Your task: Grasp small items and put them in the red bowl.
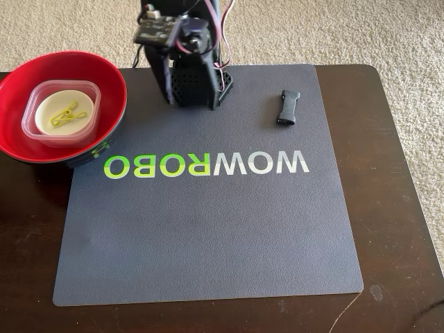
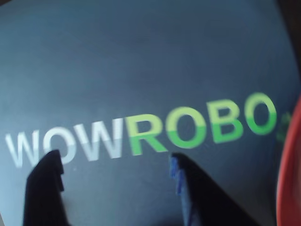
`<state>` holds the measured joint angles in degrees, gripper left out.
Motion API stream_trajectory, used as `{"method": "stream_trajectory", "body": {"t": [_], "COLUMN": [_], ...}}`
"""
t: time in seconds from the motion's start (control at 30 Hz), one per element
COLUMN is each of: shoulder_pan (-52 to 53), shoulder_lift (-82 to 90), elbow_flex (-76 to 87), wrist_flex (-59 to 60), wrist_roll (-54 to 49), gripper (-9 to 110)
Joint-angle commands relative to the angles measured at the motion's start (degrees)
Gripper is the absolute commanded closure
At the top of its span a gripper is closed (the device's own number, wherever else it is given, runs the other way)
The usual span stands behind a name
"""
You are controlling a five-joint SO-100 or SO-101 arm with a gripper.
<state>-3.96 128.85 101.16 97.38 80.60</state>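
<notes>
In the fixed view the red bowl (image 1: pixel 21 83) sits at the table's left edge, holding the clear square tub (image 1: pixel 31 118), with the small white dish (image 1: pixel 48 107) inside it and the yellow-green clothespin (image 1: pixel 67 116) on the dish. The black clip-like piece (image 1: pixel 288 107) lies apart on the grey mat (image 1: pixel 208 243) – to the right of the arm's base. In the wrist view the gripper (image 2: pixel 115 162) hangs over the WOWROBO lettering (image 2: pixel 141 134), fingers spread wide and empty – the bowl's rim shows at right

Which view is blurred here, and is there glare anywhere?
Wrist view: soft throughout, the open end effector and the mat lettering smeared. Fixed view: sharp on the grey mat, with sheen on the large glossy red bowl; arm top blurred.
</notes>
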Motion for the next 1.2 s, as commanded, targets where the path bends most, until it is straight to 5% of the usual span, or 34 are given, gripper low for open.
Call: {"method": "stream_trajectory", "body": {"t": [0.0,0.2,0.47,0.63,0.97,1.17], "shoulder_pan": [-9.93,-21.01,-26.89,-30.76,-61.61,-68.99], "shoulder_lift": [-13.36,-26.72,-9.76,-9.58,-8.88,-12.92], "elbow_flex": [-8.44,-8.00,12.74,18.11,24.79,25.14], "wrist_flex": [0.26,0.18,-0.09,-2.72,-20.30,-23.99], "wrist_roll": [-1.32,-6.15,6.94,6.68,-37.88,-52.82], "gripper": [71,71,72,72,73,73]}}
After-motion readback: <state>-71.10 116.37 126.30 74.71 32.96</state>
